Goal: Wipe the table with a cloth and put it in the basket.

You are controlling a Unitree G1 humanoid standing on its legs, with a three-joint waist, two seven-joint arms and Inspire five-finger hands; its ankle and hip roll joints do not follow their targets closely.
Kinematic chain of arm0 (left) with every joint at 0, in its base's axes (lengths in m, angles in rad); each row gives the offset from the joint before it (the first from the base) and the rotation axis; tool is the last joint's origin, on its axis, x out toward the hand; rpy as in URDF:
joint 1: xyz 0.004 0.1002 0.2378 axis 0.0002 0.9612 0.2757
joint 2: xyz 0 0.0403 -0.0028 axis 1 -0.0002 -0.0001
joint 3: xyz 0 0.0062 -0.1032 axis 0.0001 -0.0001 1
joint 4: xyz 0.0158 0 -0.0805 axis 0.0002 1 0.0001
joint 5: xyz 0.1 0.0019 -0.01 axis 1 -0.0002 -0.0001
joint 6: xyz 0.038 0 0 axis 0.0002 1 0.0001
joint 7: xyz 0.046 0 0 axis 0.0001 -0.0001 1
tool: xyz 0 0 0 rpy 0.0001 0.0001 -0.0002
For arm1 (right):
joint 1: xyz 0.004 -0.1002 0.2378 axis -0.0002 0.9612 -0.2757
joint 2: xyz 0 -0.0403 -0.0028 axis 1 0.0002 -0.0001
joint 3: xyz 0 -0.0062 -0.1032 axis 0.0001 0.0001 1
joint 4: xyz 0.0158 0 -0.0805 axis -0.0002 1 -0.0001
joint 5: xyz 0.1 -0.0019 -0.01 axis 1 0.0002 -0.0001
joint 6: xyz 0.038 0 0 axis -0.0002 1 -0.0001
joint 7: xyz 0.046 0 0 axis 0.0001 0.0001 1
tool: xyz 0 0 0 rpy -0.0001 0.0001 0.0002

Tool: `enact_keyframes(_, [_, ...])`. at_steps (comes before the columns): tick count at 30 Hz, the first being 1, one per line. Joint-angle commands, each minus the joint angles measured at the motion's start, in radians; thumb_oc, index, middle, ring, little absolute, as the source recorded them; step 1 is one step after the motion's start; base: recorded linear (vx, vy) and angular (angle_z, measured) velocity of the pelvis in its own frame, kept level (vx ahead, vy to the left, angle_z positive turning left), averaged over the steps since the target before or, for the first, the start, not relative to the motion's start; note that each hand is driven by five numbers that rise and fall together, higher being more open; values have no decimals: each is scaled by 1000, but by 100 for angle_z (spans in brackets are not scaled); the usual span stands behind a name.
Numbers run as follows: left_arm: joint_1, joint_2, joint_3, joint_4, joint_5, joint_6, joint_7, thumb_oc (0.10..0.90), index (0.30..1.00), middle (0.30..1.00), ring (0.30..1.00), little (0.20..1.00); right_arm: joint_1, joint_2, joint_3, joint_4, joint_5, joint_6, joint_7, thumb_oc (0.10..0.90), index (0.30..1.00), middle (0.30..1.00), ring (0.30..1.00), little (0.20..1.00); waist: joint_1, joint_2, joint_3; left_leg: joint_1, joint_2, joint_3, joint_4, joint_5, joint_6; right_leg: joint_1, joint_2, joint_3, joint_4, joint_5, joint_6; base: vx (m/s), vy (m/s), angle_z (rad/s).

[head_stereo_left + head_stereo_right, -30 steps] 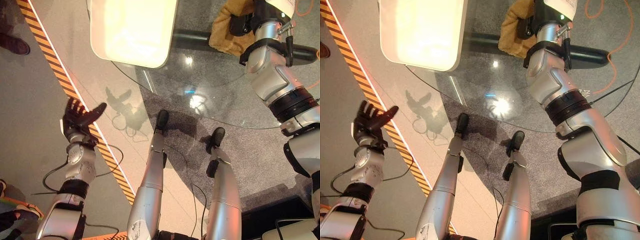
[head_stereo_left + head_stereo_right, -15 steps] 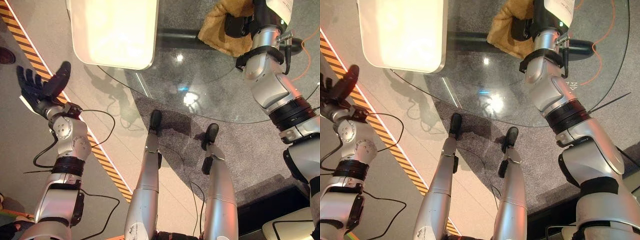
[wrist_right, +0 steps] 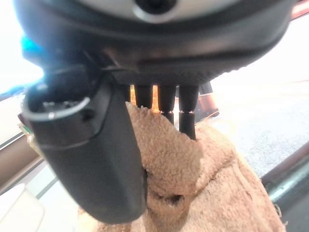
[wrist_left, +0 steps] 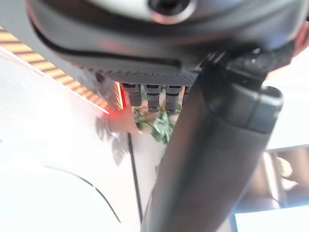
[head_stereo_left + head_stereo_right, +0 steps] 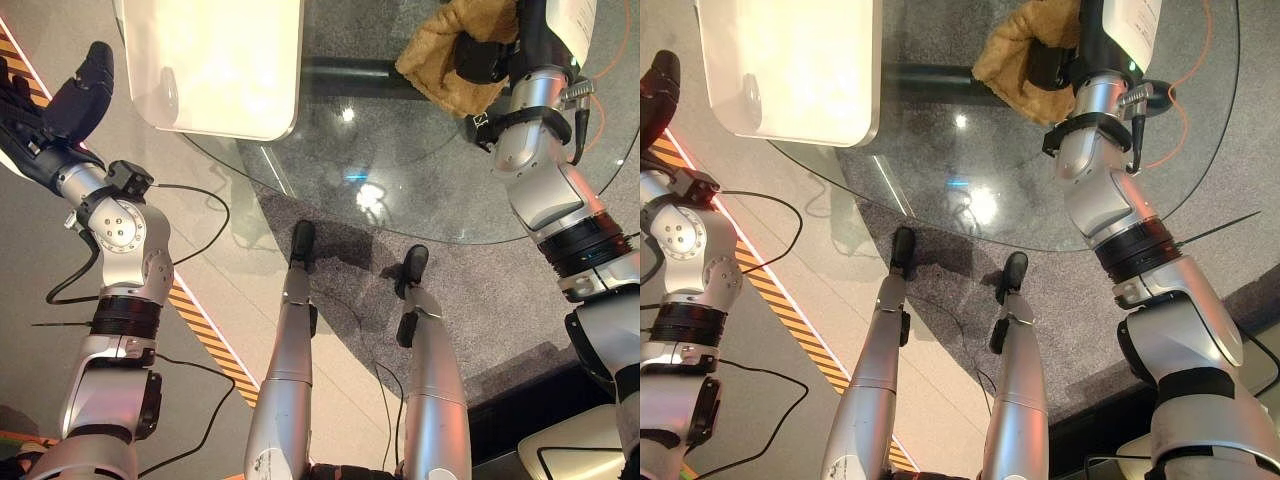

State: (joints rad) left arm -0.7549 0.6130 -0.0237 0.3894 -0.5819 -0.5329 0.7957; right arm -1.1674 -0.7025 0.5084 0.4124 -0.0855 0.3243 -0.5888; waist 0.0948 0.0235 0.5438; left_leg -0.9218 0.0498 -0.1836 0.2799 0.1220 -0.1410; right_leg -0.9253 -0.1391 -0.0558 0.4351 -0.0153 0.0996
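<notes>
The tan cloth [image 5: 452, 52] sits bunched at the top right of the head views, on the round glass tabletop [image 5: 400, 170], and the right hand [image 5: 483, 58] is on it. In the right wrist view the dark fingers [image 3: 187, 111] reach down into the fuzzy fabric and the thumb [image 3: 91, 159] lies along its near side, so the hand looks closed on the cloth, pinching a fold between thumb and fingers. The cloth is directly under and ahead of that hand, with most of its bulk spreading toward the frame's left from the wrist.

The left hand [image 5: 55, 105] is up at the upper left of the frame, off the glass and above the floor [image 5: 60, 260] by the orange-and-black striped tape [image 5: 205, 335]. Its fingers look straight and spread, holding nothing.

A pale rounded rectangular object [image 5: 210, 60] lies at the top left of the tabletop, next to the left hand; I can't tell whether that is the basket. If it is, it lies well to the left of the cloth, so the right hand, the only 1 on the cloth, would have to carry it across the glass.
</notes>
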Motion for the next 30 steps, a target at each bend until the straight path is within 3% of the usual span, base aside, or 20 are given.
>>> enact_keyframes(1, [-71,101,49,-94,110,-73,-26,800,900,900,900,900,-5,-79,-70,-127,-100,-69,-51,100,300,300,300,200,-12,2,-24,60,-104,107,8,-69,110,76,112,-50,-52,-35,-48,21,7,-4])
enact_keyframes(13, [-13,7,15,-243,15,-39,-351,800,900,900,900,900,62,-53,-192,-293,-181,-132,-31,100,300,300,300,200,-32,-7,-24,75,-104,119,4,-60,117,85,122,-31,-56,-16,-40,-2,4,-1])
enact_keyframes(30, [0,-42,-71,-288,-44,32,-566,800,900,900,900,900,93,-29,-253,-454,-192,-236,-21,100,300,300,300,200,-60,-13,-24,111,-101,136,-6,-63,122,113,119,-12,-77,-1,-28,-1,5,-2])
